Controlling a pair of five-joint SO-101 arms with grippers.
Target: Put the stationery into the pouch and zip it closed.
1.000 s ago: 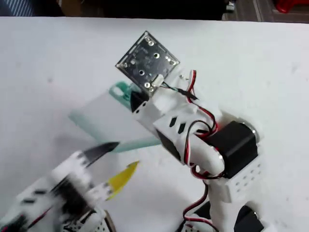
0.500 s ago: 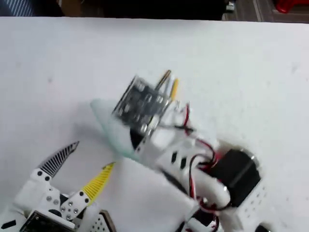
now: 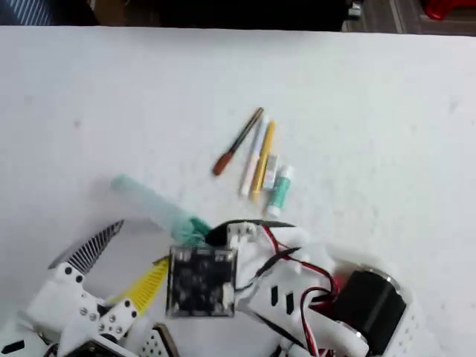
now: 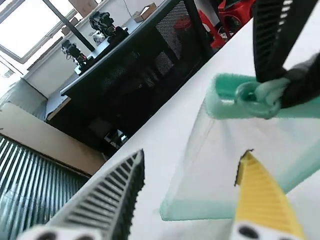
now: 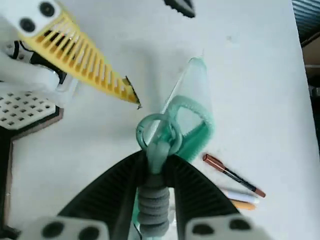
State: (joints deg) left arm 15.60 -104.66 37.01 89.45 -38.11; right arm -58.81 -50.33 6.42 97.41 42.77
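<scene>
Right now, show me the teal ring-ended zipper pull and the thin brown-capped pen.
teal ring-ended zipper pull (image 5: pixel 157 152): right wrist view, where ring meets stem.
thin brown-capped pen (image 3: pixel 239 140): high view, middle of its shaft.

My right arm sits folded low at the near edge of the table, wrist tipped down. The right gripper (image 5: pixel 156 162) has both black fingers pinched tight on the zip pull (image 5: pixel 161 142). My left gripper (image 3: pixel 141 244) sits just beside it, low over the table, its black and yellow fingers spread wide and its tips angled toward the right gripper.
</scene>
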